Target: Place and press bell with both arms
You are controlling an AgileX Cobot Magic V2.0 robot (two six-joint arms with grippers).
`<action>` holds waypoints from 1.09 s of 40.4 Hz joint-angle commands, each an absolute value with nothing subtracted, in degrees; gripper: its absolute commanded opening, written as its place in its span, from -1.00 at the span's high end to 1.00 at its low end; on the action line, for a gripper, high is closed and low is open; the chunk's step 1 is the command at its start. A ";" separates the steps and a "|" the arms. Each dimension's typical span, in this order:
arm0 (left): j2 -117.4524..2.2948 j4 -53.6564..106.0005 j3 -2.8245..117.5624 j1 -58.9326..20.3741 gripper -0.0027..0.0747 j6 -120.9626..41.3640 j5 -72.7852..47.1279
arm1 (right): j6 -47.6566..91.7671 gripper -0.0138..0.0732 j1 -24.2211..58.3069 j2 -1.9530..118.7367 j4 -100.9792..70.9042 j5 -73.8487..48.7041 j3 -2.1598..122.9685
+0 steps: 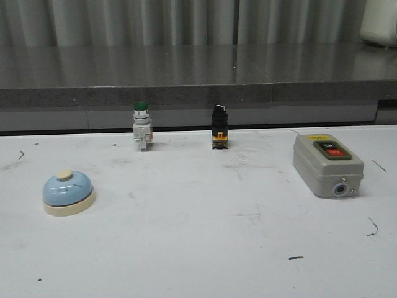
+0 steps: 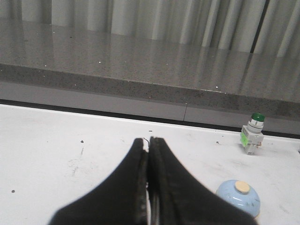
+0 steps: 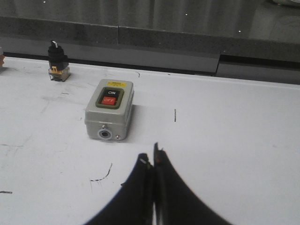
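Observation:
The light-blue dome bell (image 1: 68,193) with a cream base and cream button stands on the white table at the front left. It also shows in the left wrist view (image 2: 238,198), beside the black fingers. My left gripper (image 2: 148,140) is shut and empty, away from the bell. My right gripper (image 3: 151,157) is shut and empty, a short way from the grey switch box. Neither arm shows in the front view.
A grey switch box (image 1: 327,164) with ON and red OFF buttons lies at the right, also in the right wrist view (image 3: 109,109). A green-capped push button (image 1: 141,126) and a black selector switch (image 1: 219,126) stand at the back. A grey ledge (image 1: 198,93) runs behind the table.

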State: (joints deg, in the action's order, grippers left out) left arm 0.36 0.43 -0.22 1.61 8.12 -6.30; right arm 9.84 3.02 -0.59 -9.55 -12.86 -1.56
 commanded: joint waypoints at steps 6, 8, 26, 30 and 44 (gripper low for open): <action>1.18 0.69 -1.60 1.70 0.98 8.07 2.33 | 10.15 0.82 2.66 -1.33 -9.58 -4.77 -1.18; 1.18 0.82 -1.60 1.70 0.98 8.07 5.39 | 10.15 0.82 2.66 -1.33 -9.69 -2.25 -1.18; -12.47 1.45 21.69 1.70 0.98 8.07 -5.70 | 9.47 0.82 2.66 12.39 -10.34 -13.82 23.31; -18.12 1.45 25.44 1.70 0.98 8.07 -8.94 | 9.47 0.82 2.66 18.70 -10.34 -15.00 27.84; -21.60 1.45 26.78 1.70 0.62 8.07 -9.85 | 9.47 0.82 2.66 22.27 -10.34 -15.88 30.60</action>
State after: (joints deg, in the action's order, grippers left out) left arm -20.79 0.89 24.66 1.61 8.12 -13.81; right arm 9.61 3.02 21.43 -10.00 -19.89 28.41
